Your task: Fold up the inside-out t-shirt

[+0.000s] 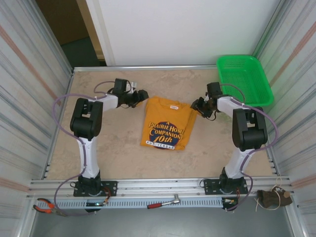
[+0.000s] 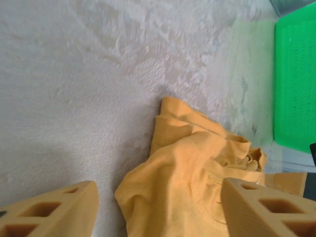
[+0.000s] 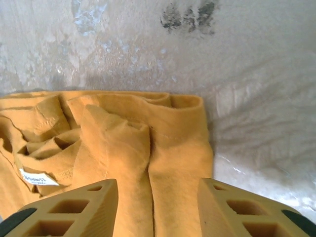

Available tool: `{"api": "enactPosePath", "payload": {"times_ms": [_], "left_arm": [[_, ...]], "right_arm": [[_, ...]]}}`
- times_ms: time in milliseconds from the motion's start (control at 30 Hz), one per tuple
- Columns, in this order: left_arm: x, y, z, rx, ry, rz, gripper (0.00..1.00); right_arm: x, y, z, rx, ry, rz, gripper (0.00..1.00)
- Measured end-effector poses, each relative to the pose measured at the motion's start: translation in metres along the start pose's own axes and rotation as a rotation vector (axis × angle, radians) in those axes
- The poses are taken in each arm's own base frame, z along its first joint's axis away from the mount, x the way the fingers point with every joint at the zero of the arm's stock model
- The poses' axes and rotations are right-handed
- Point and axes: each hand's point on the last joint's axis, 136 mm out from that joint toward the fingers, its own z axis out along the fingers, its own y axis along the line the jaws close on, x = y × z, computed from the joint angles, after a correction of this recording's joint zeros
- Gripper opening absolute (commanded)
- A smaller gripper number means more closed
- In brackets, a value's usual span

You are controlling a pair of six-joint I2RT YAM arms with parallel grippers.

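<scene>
The shirt is lying in the middle of the table as a compact rectangle, its blue oval print facing up and its collar end pointing away from the arm bases. The stacked layers suggest the sides and sleeves are already tucked in, so the fold is looking nearly finished. The left gripper is hanging just beside the far left corner of the shirt. In its wrist view its fingers are standing wide apart with nothing pinched between them, while the bunched collar edge is lying slack on the table below, so this gripper is released. It seems placed there to tidy that corner or to let it settle. The right gripper is mirroring it at the far right corner. Its fingers are also standing apart over a doubled fold of cloth, and the cloth is lying flat between them rather than being lifted, so it is reading as released too. A white neck label is showing near the rumpled collar, which is where the layers are sitting least neatly. The two arms are working the far edge from opposite sides, most likely so the corners stay square. The green basket is waiting at the far right of the table, well apart from the shirt.
</scene>
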Motion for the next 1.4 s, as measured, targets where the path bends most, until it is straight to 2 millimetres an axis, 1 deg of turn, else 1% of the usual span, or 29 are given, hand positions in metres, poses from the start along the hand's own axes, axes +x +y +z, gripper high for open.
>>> {"api": "enactPosePath", "payload": {"times_ms": [67,100,167,200,267,300,367,400,467,500,567,633,700,800,933,1067,1100,1133,1200,1233,1300,1400], "left_arm": [[-0.005,-0.007,-0.013,0.000,-0.021,0.014,0.73],[-0.007,-0.014,-0.023,0.005,-0.034,0.025,0.73],[-0.006,-0.031,-0.041,0.020,-0.052,0.047,0.74],[-0.002,-0.042,-0.049,0.031,-0.056,0.063,0.75],[0.010,-0.064,-0.059,0.057,-0.052,0.098,0.75],[0.020,-0.076,-0.062,0.072,-0.043,0.117,0.75],[0.044,-0.093,-0.060,0.096,-0.008,0.143,0.75],[0.057,-0.098,-0.056,0.104,0.016,0.151,0.75],[0.086,-0.100,-0.045,0.110,0.076,0.153,0.75],[0.101,-0.098,-0.040,0.105,0.109,0.142,0.75],[0.122,-0.089,-0.032,0.088,0.155,0.117,0.75],[0.133,-0.080,-0.026,0.072,0.181,0.090,0.75],[0.136,-0.072,-0.021,0.058,0.192,0.070,0.75],[0.137,-0.065,-0.015,0.045,0.192,0.058,0.75],[0.138,-0.058,-0.012,0.033,0.185,0.050,0.75],[0.142,-0.049,-0.006,0.021,0.189,0.036,0.75],[0.144,-0.045,-0.004,0.015,0.192,0.029,0.75],[0.145,-0.042,-0.003,0.010,0.194,0.023,0.75],[0.144,-0.042,-0.002,0.011,0.189,0.014,0.75],[0.144,-0.042,-0.002,0.009,0.188,0.009,0.75],[0.143,-0.040,-0.001,0.002,0.183,-0.008,0.74],[0.142,-0.039,0.001,0.001,0.180,-0.034,0.74]], "right_arm": [[0.008,-0.003,-0.005,-0.004,0.007,0.001,0.37],[0.014,-0.004,-0.008,-0.006,0.012,0.001,0.36],[0.027,-0.006,-0.014,-0.010,0.023,-0.006,0.36],[0.037,-0.006,-0.018,-0.012,0.032,-0.014,0.36],[0.058,-0.004,-0.025,-0.017,0.048,-0.036,0.36],[0.071,-0.001,-0.029,-0.019,0.060,-0.052,0.36],[0.097,0.007,-0.035,-0.028,0.081,-0.101,0.37],[0.113,0.011,-0.037,-0.031,0.095,-0.127,0.37],[0.142,0.013,-0.041,-0.029,0.119,-0.169,0.37],[0.158,0.010,-0.043,-0.022,0.136,-0.187,0.37],[0.183,0.001,-0.045,-0.004,0.162,-0.201,0.38],[0.199,-0.009,-0.046,0.023,0.175,-0.204,0.39],[0.212,-0.017,-0.047,0.045,0.181,-0.206,0.39],[0.219,-0.016,-0.047,0.053,0.178,-0.213,0.40],[0.224,-0.014,-0.044,0.059,0.174,-0.221,0.40],[0.226,-0.014,-0.033,0.083,0.183,-0.222,0.37],[0.227,-0.014,-0.030,0.088,0.187,-0.221,0.31],[0.228,-0.014,-0.029,0.091,0.189,-0.220,0.24],[0.228,-0.015,-0.027,0.097,0.188,-0.218,0.04],[0.228,-0.015,-0.027,0.098,0.184,-0.219,0.00],[0.226,-0.014,-0.027,0.091,0.173,-0.221,0.00],[0.228,-0.020,-0.032,0.077,0.160,-0.211,0.00]]}}
